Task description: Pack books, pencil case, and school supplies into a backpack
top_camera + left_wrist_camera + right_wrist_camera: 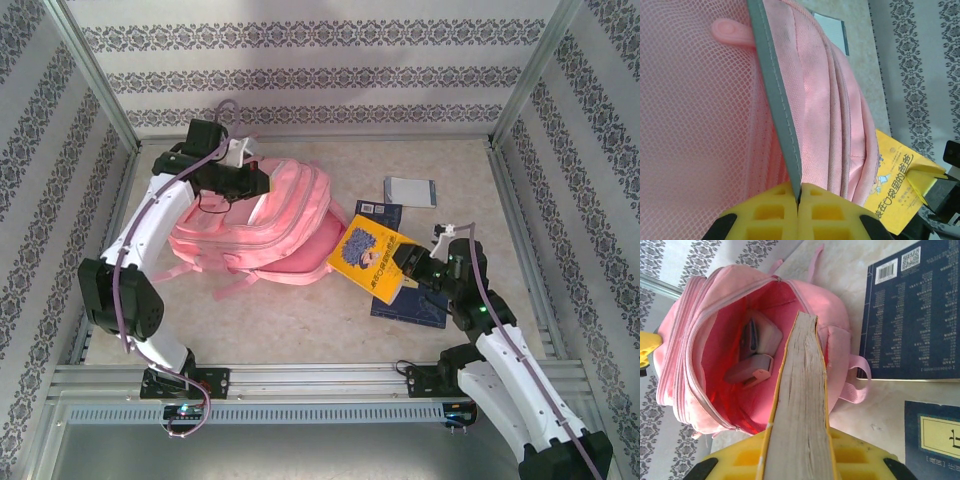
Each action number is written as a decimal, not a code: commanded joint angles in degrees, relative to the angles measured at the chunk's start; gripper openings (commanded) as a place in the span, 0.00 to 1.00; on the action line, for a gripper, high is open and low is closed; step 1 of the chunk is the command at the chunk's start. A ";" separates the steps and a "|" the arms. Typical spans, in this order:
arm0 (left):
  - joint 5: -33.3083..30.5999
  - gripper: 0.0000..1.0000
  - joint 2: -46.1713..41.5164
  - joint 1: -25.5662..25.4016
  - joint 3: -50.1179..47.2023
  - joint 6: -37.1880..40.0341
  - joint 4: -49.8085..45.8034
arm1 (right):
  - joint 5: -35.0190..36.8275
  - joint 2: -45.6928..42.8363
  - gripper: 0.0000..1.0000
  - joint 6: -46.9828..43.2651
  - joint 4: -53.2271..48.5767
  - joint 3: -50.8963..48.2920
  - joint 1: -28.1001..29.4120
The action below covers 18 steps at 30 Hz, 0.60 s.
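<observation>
Patterned walls [300, 60] ring the desk [300, 320]. From above, the backpack [270, 215] lies centre-left, my left hand [262, 186] at its rim, my right hand [405, 265] pinching the yellow book [368, 250]. Left wrist: pads [770, 215] pressed together on the grey trim [782, 115], holding the mouth open. Right wrist: book aimed at the opening; I'd slide it flat past the school supplies [752, 360] inside.

Robot test cell in a lab, dressed to resemble a home room. Boxed in on three sides by flat panels [300, 70] papered in white-and-grey floral stripes, held by bare aluminium posts [92, 75]. Pale marbled tabletop [300, 320] edged at the near side with slotted metal rails [320, 378]. Bolted to those rails, a white-and-black left arm [140, 225] and right arm [510, 350], each trailing a purple cable [228, 108].
</observation>
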 commanded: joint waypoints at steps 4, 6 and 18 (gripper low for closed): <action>9.00 0.00 -4.73 1.18 1.16 0.85 0.59 | -0.37 -5.22 0.00 -2.54 -0.95 6.68 -0.67; 10.90 0.00 -5.22 1.65 0.34 0.37 1.95 | 0.55 -6.00 0.00 -3.99 -4.38 8.84 -0.62; 20.06 0.00 -6.78 2.90 -2.60 -5.29 11.42 | -13.73 6.00 0.00 17.41 17.47 4.86 -0.74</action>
